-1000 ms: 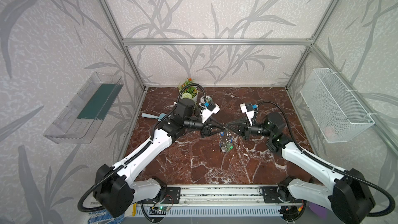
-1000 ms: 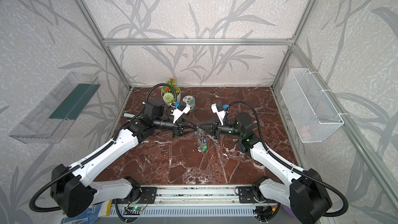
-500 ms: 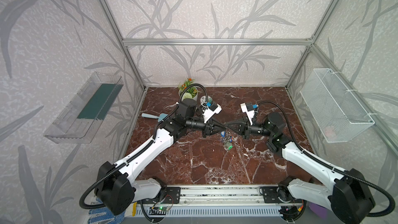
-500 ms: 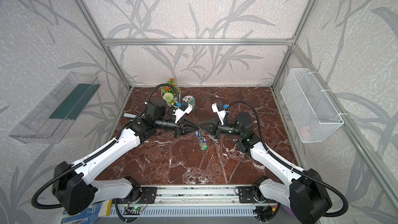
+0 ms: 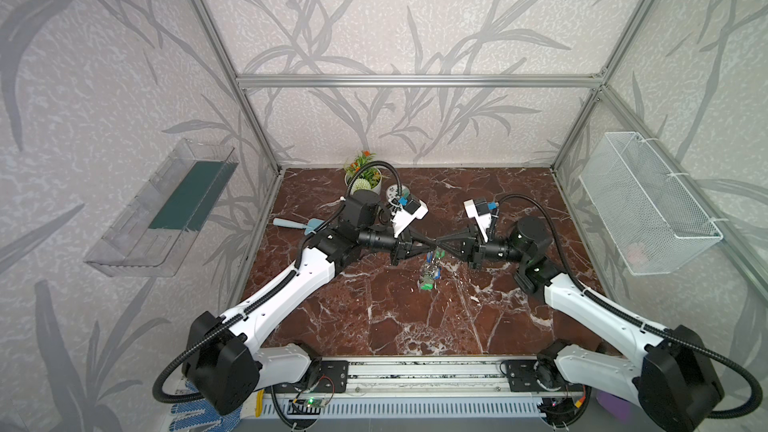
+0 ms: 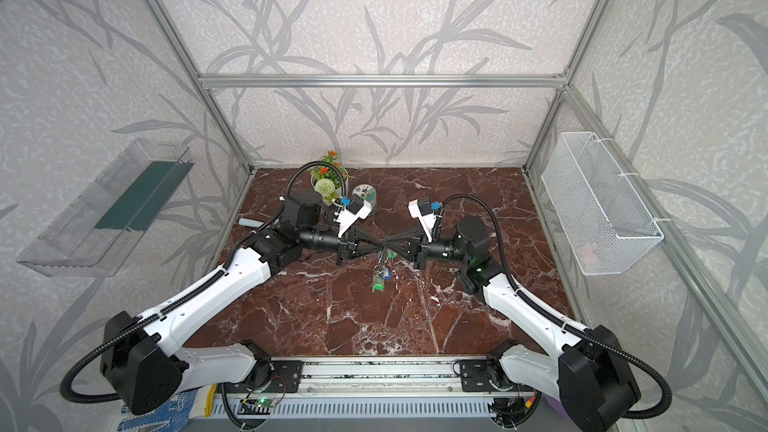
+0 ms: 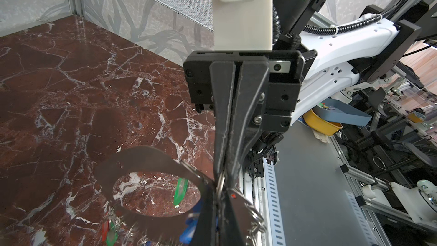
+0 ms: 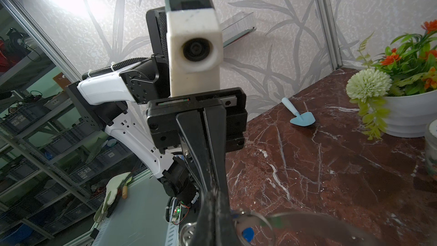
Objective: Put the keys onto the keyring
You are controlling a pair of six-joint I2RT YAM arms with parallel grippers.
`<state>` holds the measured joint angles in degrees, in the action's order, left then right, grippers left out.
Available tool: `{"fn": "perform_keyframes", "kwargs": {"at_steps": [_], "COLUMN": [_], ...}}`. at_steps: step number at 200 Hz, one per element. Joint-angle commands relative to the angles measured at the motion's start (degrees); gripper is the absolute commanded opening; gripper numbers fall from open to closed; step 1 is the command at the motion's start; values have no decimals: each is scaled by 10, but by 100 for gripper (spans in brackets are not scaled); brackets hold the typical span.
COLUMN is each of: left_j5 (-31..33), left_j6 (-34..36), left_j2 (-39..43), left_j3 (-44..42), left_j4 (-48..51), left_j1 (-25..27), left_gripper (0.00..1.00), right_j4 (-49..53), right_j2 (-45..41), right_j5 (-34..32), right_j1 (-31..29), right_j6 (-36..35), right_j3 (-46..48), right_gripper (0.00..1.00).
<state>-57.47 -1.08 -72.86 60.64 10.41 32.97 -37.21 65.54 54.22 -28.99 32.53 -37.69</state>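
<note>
While both my arms reach in over the red-brown marble tabletop (image 5: 374, 317), a clear plastic wall shelf (image 5: 166, 209) hangs far left. A small light-blue plastic scoop (image 5: 309, 226) lies near the left edge, with a white pot of artificial flowers (image 5: 365, 180) at the back. My left gripper (image 5: 431, 248) has its jaws pressed together, pinching the top edge of the flat grey oval metal keyring (image 7: 146, 156) with the large hole; plate or fringe ring, can't tell. The keyring hangs just under the fingertips in both top views. The green plastic key tag (image 5: 427, 284) dangles lowest, the blue plastic key tag (image 6: 387, 273) just above it, and a red key tag (image 7: 104, 229) shows blurred in the left wrist view. My right gripper (image 5: 440, 248) meets the left tip to tip, jaws clamped tight on that same edge. A white wire mesh basket (image 5: 648, 205) hangs on the right wall.
</note>
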Motion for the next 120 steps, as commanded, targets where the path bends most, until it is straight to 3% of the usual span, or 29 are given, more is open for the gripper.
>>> {"fn": "perform_keyframes", "kwargs": {"at_steps": [1,11,77,120], "left_j5": [36,45,75,83], "left_j6": [54,77,197,256], "left_j2": [7,10,-6,-40], "left_j3": [25,32,107,178], "left_j4": [53,78,239,337], "left_j1": [4,5,7,11], "left_gripper": [0,0,0,0], "right_j4": [-48,-46,3,121], "right_j2": [-12,-13,-38,-53], "right_j5": [3,3,1,-14], "right_j1": [3,4,28,22], "right_j6": [2,2,-12,-89], "right_j3": [-5,-6,-12,-42], "right_gripper": [0,0,26,29]}}
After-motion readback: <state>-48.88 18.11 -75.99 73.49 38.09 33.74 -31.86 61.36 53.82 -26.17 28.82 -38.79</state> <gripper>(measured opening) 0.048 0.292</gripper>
